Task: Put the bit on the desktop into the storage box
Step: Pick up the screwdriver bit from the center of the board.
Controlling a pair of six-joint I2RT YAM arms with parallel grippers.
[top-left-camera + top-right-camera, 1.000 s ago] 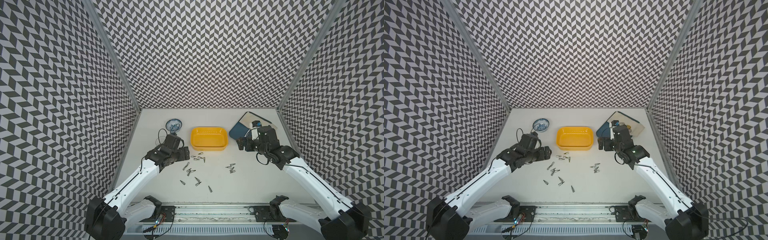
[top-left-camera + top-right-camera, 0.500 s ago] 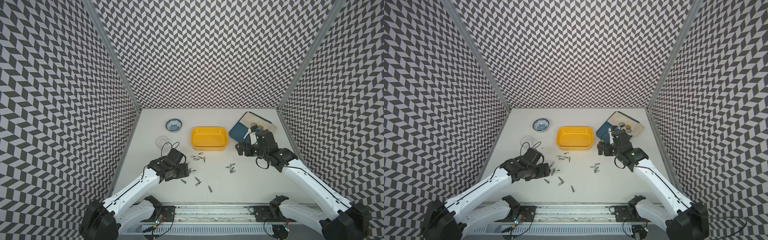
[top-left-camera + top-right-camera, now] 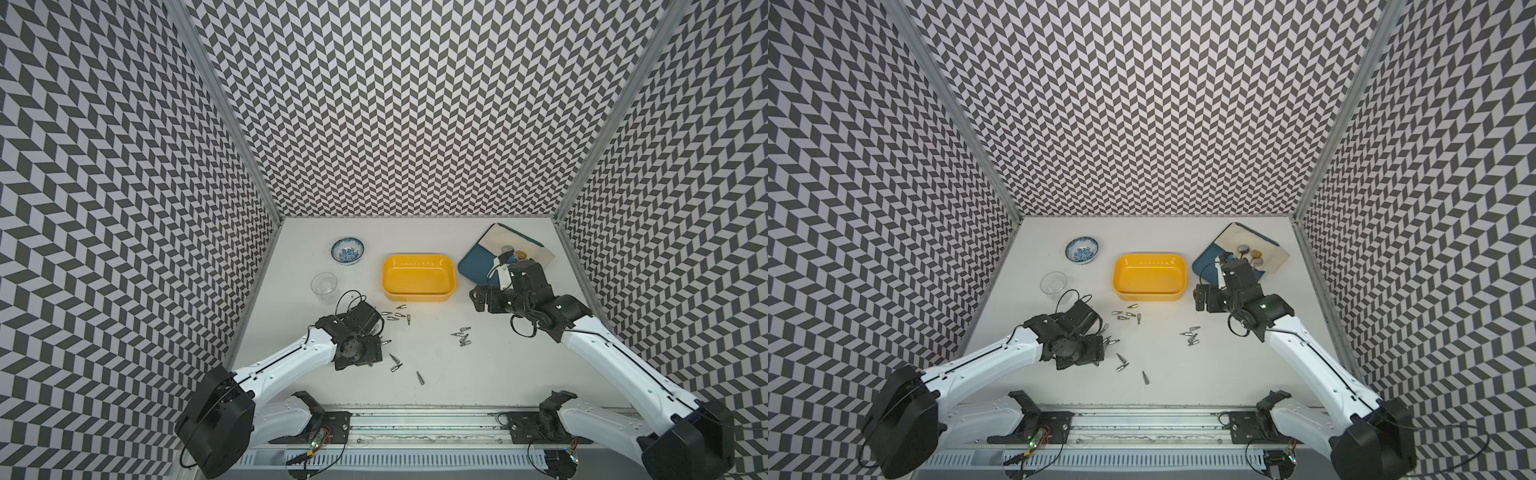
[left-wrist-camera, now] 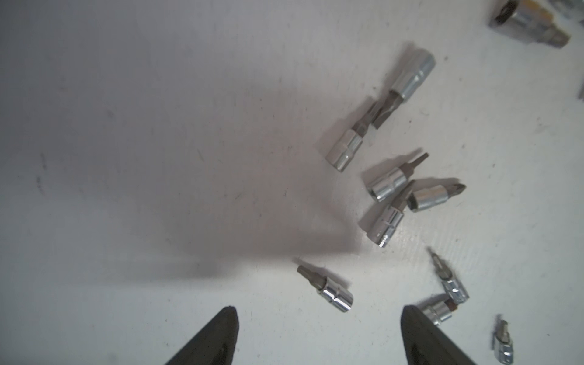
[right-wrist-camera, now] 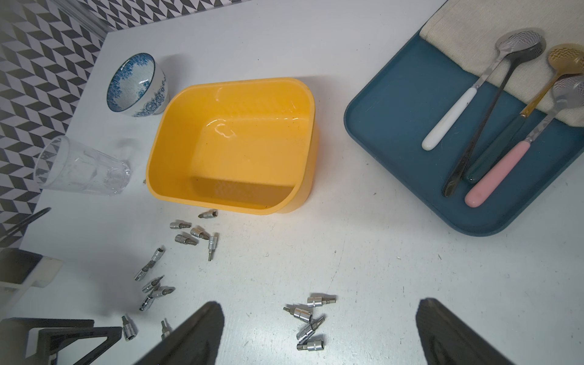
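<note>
1. Descent: the left gripper point(image 4: 319, 313) has swung from near the storage box point(image 5: 177, 136) down to the scattered bits point(image 5: 158, 290); it gapes empty over one bit point(image 4: 335, 295) on the desktop point(image 5: 347, 252); box empty, first pick pending.
2. Another bit point(image 4: 439, 311) crowds one fingertip point(image 4: 420, 328); glass point(image 3: 324, 284) and bowl point(image 3: 348, 250) stand clear; right gripper point(image 5: 320, 305) open, idle.

No text, label, brand or number is readable anywhere, not on the storage box point(image 5: 172, 142) or the bits point(image 5: 316, 300).
</note>
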